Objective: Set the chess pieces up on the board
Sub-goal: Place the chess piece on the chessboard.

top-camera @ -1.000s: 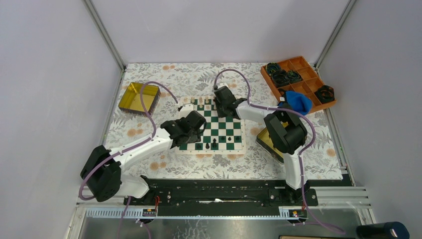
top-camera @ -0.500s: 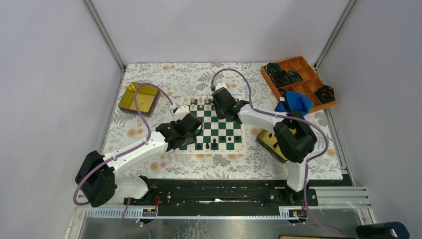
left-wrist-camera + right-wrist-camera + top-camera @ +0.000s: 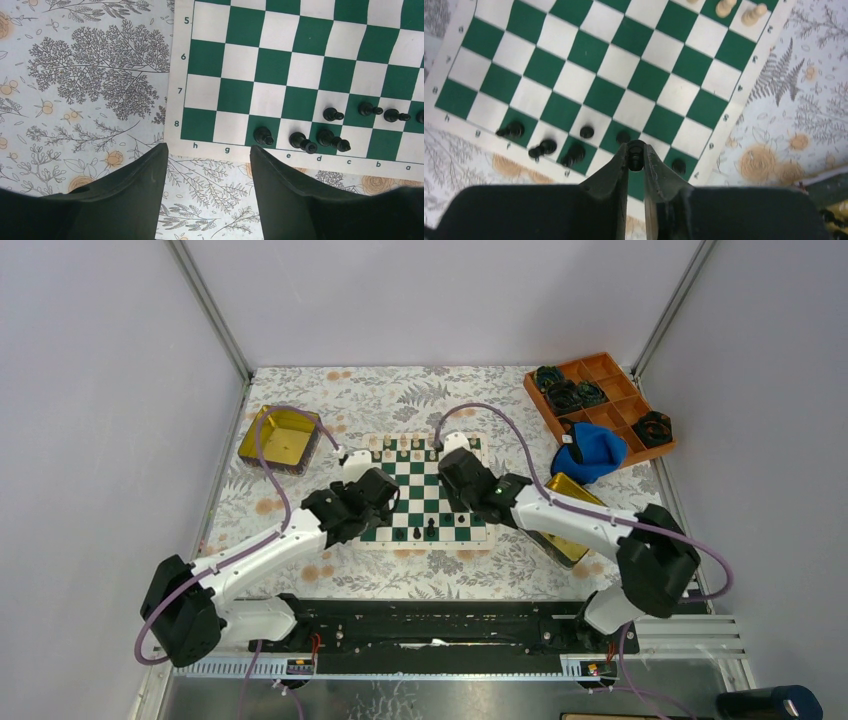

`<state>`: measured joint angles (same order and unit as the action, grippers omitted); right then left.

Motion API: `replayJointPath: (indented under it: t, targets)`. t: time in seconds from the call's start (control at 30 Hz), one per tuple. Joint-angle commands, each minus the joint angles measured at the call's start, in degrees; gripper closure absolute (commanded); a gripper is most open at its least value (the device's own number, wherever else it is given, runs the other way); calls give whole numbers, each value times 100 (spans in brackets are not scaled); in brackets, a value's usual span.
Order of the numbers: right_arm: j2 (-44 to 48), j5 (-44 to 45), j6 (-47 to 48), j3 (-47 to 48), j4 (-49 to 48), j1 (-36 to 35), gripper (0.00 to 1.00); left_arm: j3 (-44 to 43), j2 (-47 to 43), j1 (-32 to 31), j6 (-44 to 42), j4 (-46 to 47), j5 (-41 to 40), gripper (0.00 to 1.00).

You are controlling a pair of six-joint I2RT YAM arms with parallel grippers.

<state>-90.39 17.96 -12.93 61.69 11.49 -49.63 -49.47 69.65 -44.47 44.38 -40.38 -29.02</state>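
1. Overhead, your left pincer (image 3: 207, 150) hung over the near left corner of the board (image 3: 300, 65), beside the border letters h and g.
2. Its jaws stood apart, with nothing between them but the printed worktop (image 3: 440, 390) and the board's white border.
3. Your right pincer (image 3: 636, 147) was clamped on a single black piece (image 3: 636, 161), which stood upright between the fingertips.
4. You held that piece above the near rows of the board; its base was clear of the squares.
5. Other black pieces (image 3: 332, 139) stood in the two nearest rows, clustered towards the middle files, some just beside each other.
6. A few cream pieces (image 3: 725, 7) stood along the far edge of the board.
7. A gold tin (image 3: 280, 435) lay on the worktop to the far left of the board, well apart from it.
8. An orange tray (image 3: 606, 370) with compartments sat at the far right corner of the worktop.
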Motion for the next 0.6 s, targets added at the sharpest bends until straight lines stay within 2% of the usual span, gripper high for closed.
replayJointPath:
  t: [0.0,0.3,0.57]
  targets:
    - [761,254,-209,-361,313,-287,100,128,-193,35,-184,133,-260,31]
    - [1589,263,-629,-1053,609,-871,100,342,-462,48,-374,355,-314,28]
    - [1193,343,-716,-1278,176,-1049,100,543,-838,50,-331,375,-352,18]
